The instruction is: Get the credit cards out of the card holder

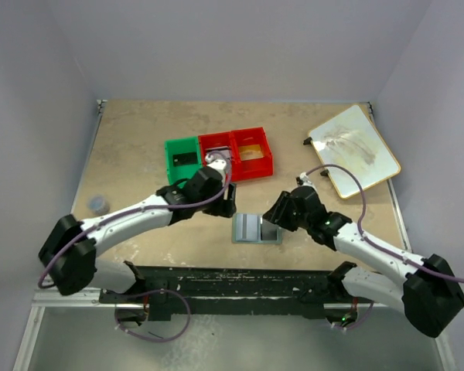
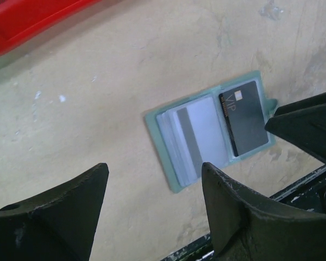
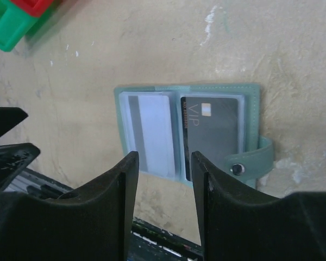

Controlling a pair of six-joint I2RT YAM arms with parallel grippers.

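Note:
The card holder lies open and flat on the table, near the front edge. Its snap tab sticks out to one side. Two credit cards sit in its pockets: a pale card with a grey stripe and a dark card marked VIP. The left wrist view shows the same holder, pale card and dark card. My left gripper hovers open just left of the holder. My right gripper is open over the holder's back right part, by the dark card. Neither holds anything.
A green bin and two joined red bins stand behind the holder. A cream board lies at the back right. A small pale grey object sits at the left edge. The black rail runs along the near edge.

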